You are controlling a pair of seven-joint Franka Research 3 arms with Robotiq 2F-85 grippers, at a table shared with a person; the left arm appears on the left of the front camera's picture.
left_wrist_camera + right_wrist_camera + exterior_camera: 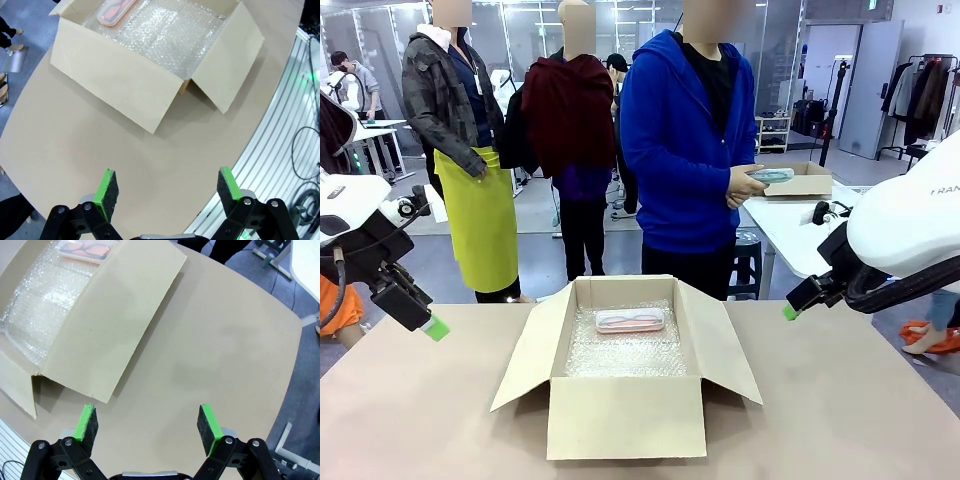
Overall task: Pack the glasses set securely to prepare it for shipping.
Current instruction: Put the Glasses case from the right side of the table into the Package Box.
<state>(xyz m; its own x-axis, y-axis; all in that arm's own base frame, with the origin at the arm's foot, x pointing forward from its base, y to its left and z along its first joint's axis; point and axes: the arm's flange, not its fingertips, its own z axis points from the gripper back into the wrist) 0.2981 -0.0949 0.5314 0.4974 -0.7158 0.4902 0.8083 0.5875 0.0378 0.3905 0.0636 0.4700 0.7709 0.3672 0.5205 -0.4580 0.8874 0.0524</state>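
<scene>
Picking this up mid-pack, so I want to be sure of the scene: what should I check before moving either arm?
1. Left gripper open and empty: ok.
2. Right gripper open and empty: ok.
3. Pink case lying on the bubble wrap inside the box: ok.
4. Mint green case in the box: not ok, the person's hand holds it.
5. Box flaps spread open: ok.
6. Pink case fully shut: ok.
</scene>
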